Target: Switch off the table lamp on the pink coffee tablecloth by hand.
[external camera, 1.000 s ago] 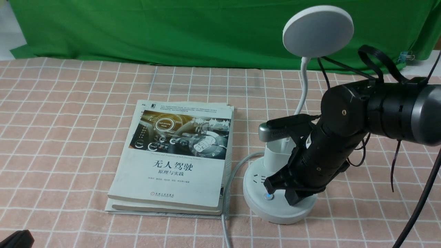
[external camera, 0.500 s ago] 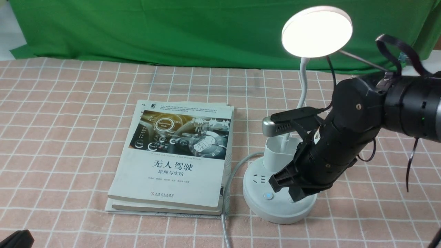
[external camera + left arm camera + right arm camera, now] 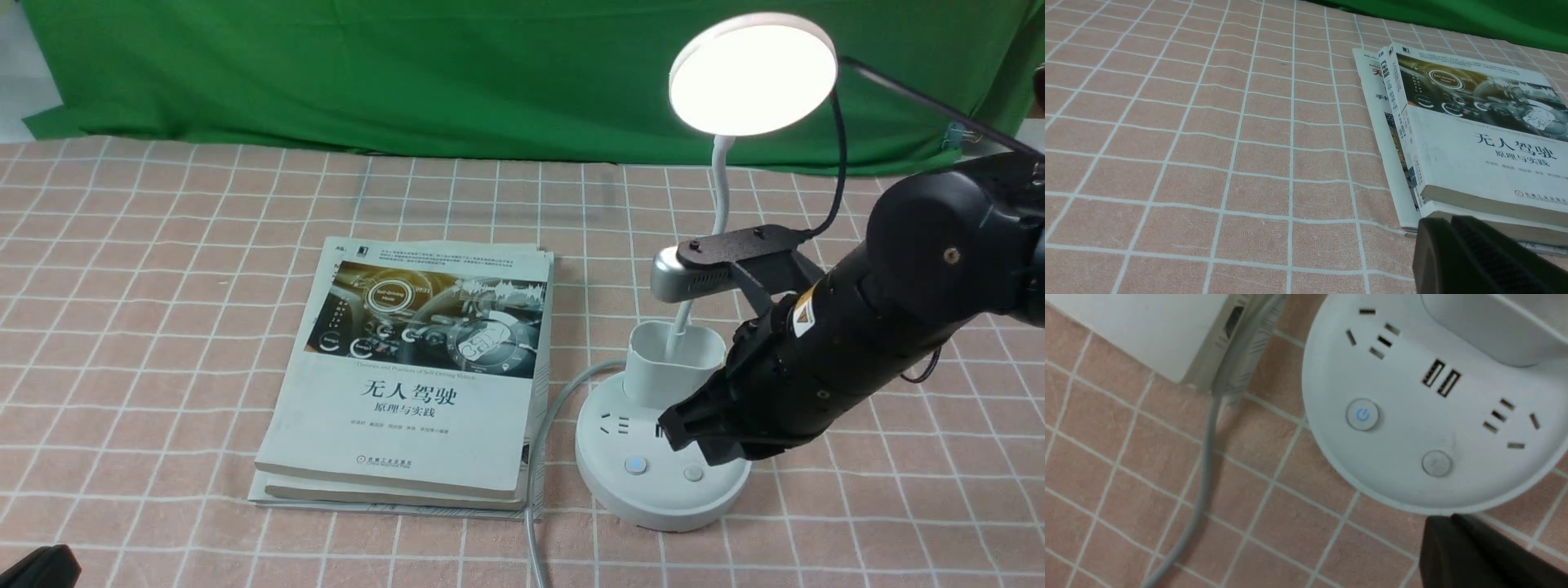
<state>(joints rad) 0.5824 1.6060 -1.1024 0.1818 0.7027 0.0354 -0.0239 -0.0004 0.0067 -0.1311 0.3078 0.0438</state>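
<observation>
A salmon-pink cloth (image 3: 163,327) ruled in thin white squares covers the whole table, lying mostly flat with faint ripples, and a green backdrop (image 3: 408,73) hangs behind its far edge. A sliver of pale wall shows at the upper left corner. The lamp (image 3: 673,363) stands on the cloth right of centre. Its disc head (image 3: 753,73) glows bright, raised on the thin neck against the backdrop, and its round base (image 3: 1412,416) sits flat on the cloth. A blue-lit power button (image 3: 1363,415) and a plain button (image 3: 1437,463) lie on the near part of the base. A grey cord (image 3: 543,441) runs from the base toward the near edge, passing just beside a stack of books (image 3: 416,376) that lies left of the lamp. The hand (image 3: 684,433) reaches in from the right and slants down over the base, its silver camera bar (image 3: 694,273) in front of the neck. Its fingers look pressed together with nothing between them, and the tip touches neither button. The left gripper (image 3: 37,567) shows only as a black corner at the near left. In its wrist view both fingers are seen near the books, pressed together.
</observation>
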